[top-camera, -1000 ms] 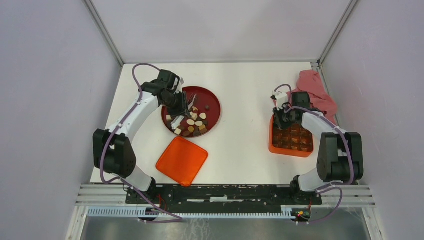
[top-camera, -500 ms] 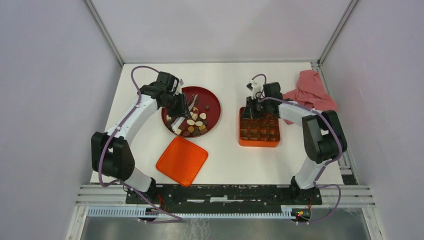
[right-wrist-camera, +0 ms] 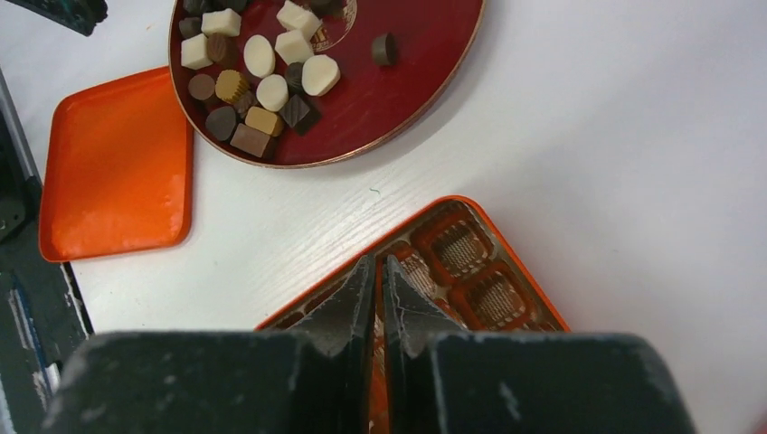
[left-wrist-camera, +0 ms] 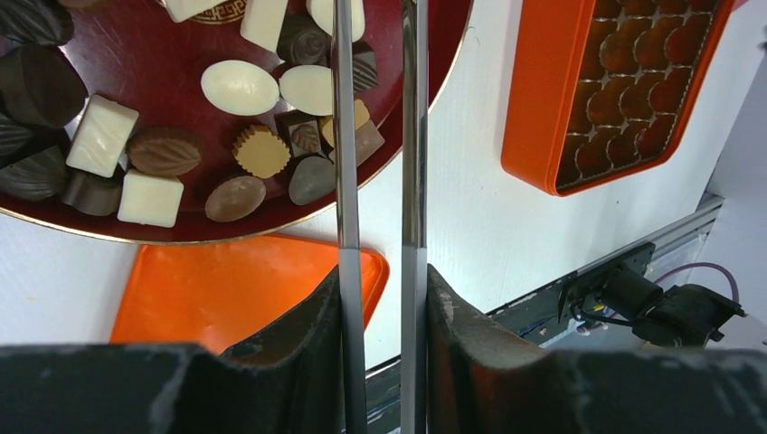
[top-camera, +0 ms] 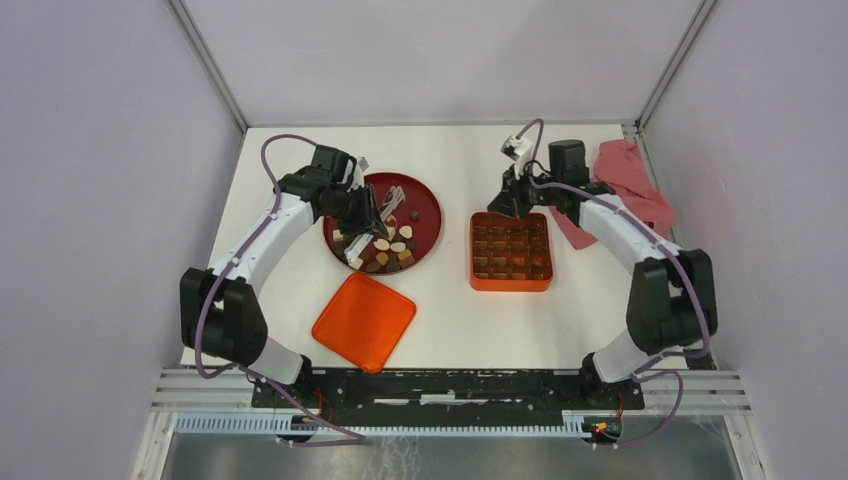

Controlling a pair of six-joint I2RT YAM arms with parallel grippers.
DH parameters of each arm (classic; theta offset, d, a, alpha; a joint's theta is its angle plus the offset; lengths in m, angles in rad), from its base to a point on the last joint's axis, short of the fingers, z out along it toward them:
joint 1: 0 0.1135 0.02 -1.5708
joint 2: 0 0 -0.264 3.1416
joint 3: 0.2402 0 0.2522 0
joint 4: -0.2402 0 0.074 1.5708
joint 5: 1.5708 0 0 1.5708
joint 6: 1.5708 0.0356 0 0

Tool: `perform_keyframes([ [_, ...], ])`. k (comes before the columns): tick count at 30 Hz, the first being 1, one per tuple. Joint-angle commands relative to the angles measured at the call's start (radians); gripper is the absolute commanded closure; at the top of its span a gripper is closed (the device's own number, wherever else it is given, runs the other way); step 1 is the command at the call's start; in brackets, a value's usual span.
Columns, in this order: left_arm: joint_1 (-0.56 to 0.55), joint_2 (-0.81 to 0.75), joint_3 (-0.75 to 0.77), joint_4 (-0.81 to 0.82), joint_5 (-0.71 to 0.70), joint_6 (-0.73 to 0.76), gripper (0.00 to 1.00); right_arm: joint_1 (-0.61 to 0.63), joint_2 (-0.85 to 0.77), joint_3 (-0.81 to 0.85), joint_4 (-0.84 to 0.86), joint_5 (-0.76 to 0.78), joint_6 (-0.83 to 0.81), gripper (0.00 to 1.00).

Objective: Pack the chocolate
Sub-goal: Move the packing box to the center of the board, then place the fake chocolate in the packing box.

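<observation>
The chocolate point(top-camera: 385, 250) is a heap of small dark, tan and cream pieces on the near-left part of the dark red plate point(top-camera: 425, 195); the left wrist view shows the pieces point(left-wrist-camera: 240, 88) close up. My left gripper point(top-camera: 365, 212) hovers over the plate, shut on metal tongs point(left-wrist-camera: 344, 136) whose two prongs reach toward the pieces. The square orange box point(top-camera: 510, 252) with brown-lined compartments lies right of the plate. My right gripper point(right-wrist-camera: 376, 262) is raised above the box's far rim point(right-wrist-camera: 425, 217), jaws nearly together with nothing between them.
A flat orange lid point(top-camera: 364, 321) lies near the front edge, below the plate. One dark piece point(right-wrist-camera: 384, 47) sits alone on the plate's bare side. A crumpled pink cloth point(top-camera: 630, 185) lies at the back right, behind my right arm.
My right gripper has dragged the orange box leftward from the table's right side to beside the plate. The left arm with the tongs has barely shifted.
</observation>
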Motion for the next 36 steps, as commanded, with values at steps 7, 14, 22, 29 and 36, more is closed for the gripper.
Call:
perform_keyframes([
  [7,-0.016,-0.076,-0.043,0.144,0.113,-0.089,0.98,-0.139,-0.205,-0.162,0.054,-0.042,-0.073,0.88],
  [14,-0.139,-0.092,-0.040,0.218,0.147,-0.152,0.98,-0.220,-0.248,-0.228,0.096,-0.023,-0.050,0.88],
  [22,-0.313,-0.037,0.020,0.254,0.099,-0.213,0.98,-0.290,-0.270,-0.280,0.133,0.004,-0.029,0.87],
  [29,-0.411,0.065,0.100,0.225,0.034,-0.197,0.98,-0.310,-0.270,-0.296,0.149,0.004,-0.020,0.87],
  [36,-0.441,0.128,0.174,0.166,-0.054,-0.162,0.98,-0.314,-0.273,-0.313,0.157,0.002,-0.017,0.87],
])
